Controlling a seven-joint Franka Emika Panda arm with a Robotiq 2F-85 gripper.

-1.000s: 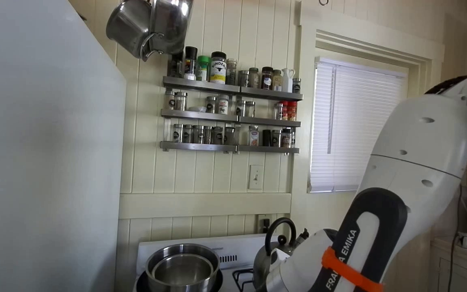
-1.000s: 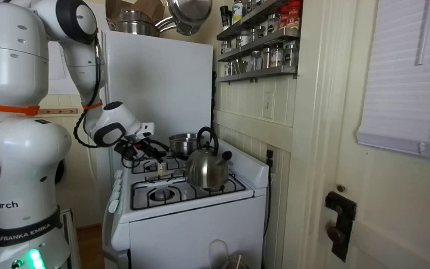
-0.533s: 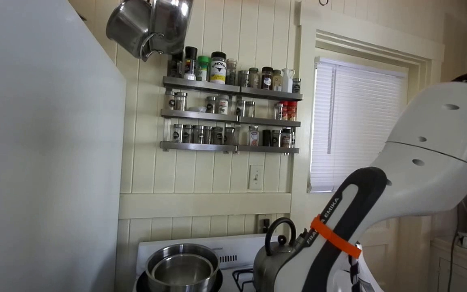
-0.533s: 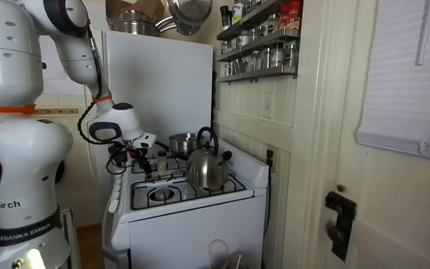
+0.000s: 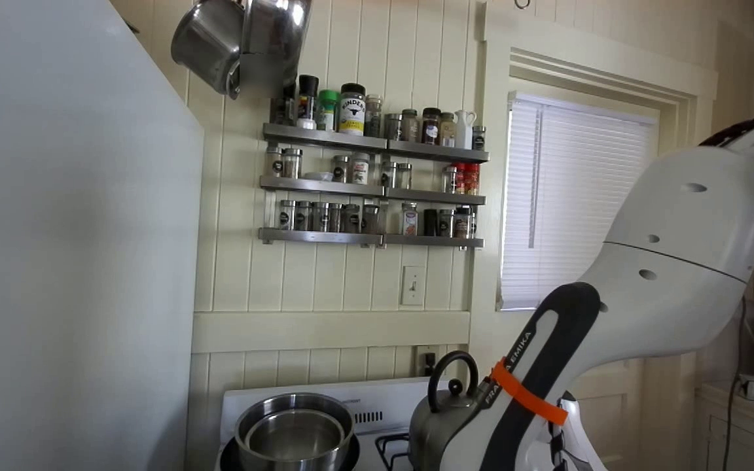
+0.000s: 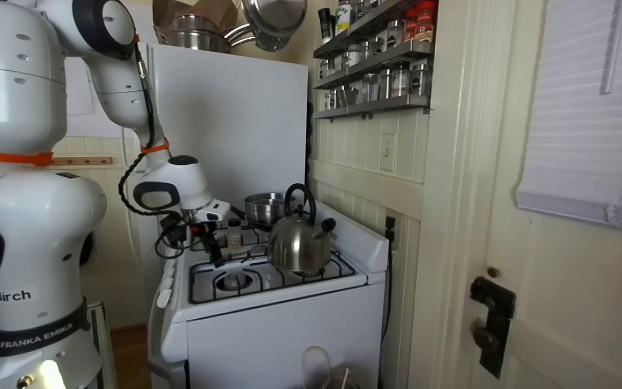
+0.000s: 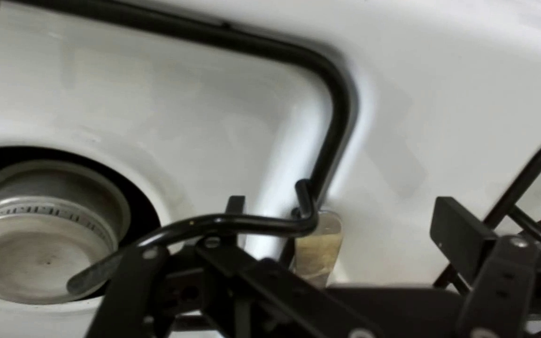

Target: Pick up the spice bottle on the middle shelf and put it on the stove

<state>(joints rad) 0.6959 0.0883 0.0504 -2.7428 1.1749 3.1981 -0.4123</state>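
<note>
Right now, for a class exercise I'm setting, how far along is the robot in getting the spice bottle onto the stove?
Done, it seems: the spice bottle stands upright on the stove, off the middle shelf. In hand: nothing gripped; in the wrist view the tool is open, fingers apart. Left: probably just drawing the tool away, as it sits low over the stove near the bottle.

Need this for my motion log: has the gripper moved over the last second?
Yes: judged in an exterior view against the spice bottle, which has not shifted, the gripper has moved from the bottle's top down and to the picture's left.
</note>
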